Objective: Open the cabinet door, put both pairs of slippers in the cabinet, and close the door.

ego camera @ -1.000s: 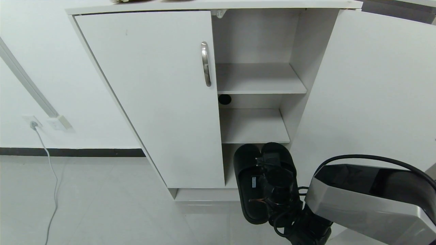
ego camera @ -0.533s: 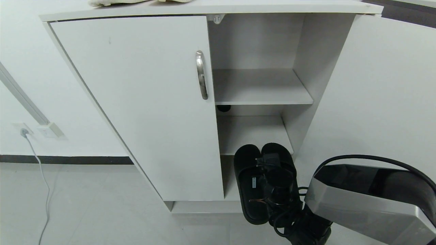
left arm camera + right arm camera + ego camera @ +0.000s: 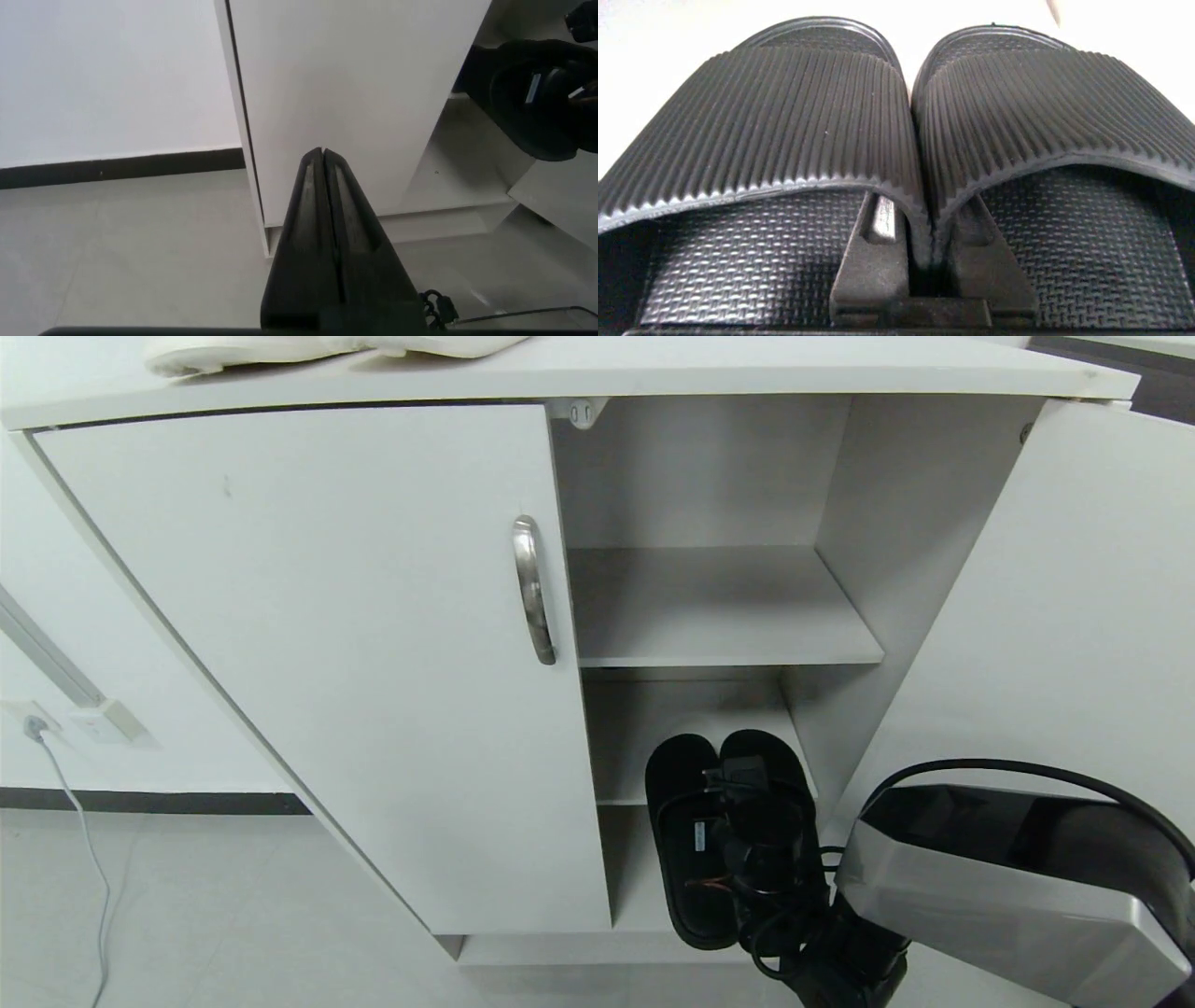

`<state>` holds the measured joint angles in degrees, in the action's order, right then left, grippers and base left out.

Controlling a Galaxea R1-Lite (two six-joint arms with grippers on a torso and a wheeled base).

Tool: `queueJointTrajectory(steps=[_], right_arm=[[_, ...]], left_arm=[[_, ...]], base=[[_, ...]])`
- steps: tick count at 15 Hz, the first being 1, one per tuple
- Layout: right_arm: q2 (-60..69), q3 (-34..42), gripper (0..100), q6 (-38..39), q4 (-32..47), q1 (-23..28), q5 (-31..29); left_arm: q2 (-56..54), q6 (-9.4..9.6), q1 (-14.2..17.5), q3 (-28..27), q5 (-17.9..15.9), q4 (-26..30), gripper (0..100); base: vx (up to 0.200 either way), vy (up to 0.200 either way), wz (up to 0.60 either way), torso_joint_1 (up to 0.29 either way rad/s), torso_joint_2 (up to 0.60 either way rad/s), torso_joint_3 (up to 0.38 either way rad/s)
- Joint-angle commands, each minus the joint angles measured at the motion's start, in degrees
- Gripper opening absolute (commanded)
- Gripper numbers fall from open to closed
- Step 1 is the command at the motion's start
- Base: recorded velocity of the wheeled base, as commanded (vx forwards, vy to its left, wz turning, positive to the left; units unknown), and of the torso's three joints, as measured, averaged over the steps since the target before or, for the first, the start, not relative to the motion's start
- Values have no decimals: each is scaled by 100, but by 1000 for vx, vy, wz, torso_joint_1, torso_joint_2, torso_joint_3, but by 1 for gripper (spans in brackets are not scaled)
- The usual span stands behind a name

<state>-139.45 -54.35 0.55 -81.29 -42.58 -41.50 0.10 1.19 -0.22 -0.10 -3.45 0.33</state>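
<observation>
Black slippers [image 3: 714, 840] side by side at lower centre-right of the head view, pinched by their two touching inner walls between the narrow-set fingers [image 3: 878, 257] of the right gripper [image 3: 924, 233]; held clear of the floor [image 3: 121, 252], toes pointing into the open right half of the cabinet [image 3: 560, 373] and overlapping the front edge of the lower shelf [image 3: 691, 747], heels over the bottom compartment [image 3: 630, 896]; free room above on the upper shelf [image 3: 719, 607], and to the slippers' left as far as the edge of the shut left door [image 3: 327, 663] with its metal handle [image 3: 532, 588]; just to the right, the swung-out right door [image 3: 1055, 616]; left gripper [image 3: 322, 163] with jaws pressed together on nothing, low before the shut door; pale soft bundle [image 3: 308, 347] on the cabinet top at upper left; wall socket [image 3: 33, 726] and cable [image 3: 89, 868] at far left, well apart.
</observation>
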Motion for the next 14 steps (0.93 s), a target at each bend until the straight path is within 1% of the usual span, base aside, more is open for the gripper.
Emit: queueJointTrajectory(steps=[1, 3, 4, 5, 7, 11, 14], right_arm=[[-12, -226, 0, 51, 219, 39, 1], [-12, -577, 0, 77, 605, 57, 1], [-12, -639, 0, 103, 693, 57, 1], [-21, -973, 0, 314, 1177, 57, 1], [-56, -1395, 0, 666, 1853, 75, 1], [-241, -2150, 0, 727, 2469, 215, 1], [-443, -2818, 0, 675, 2785, 312, -16]], left_arm=[[-1, -5, -4, 1, 11, 2, 0], [-1, -5, -4, 1, 20, 2, 0], [-1, -5, -4, 1, 20, 2, 0], [-1, -14, -4, 1, 11, 2, 0], [-1, -14, -4, 1, 20, 2, 0], [-1, -14, -4, 1, 11, 2, 0], [-1, -23, -4, 1, 11, 2, 0]], base=[[0, 0, 0, 0, 0, 0], [0, 0, 0, 0, 0, 0], [0, 0, 0, 0, 0, 0], [0, 0, 0, 0, 0, 0], [0, 0, 0, 0, 0, 0], [0, 0, 0, 0, 0, 0], [0, 0, 0, 0, 0, 0]])
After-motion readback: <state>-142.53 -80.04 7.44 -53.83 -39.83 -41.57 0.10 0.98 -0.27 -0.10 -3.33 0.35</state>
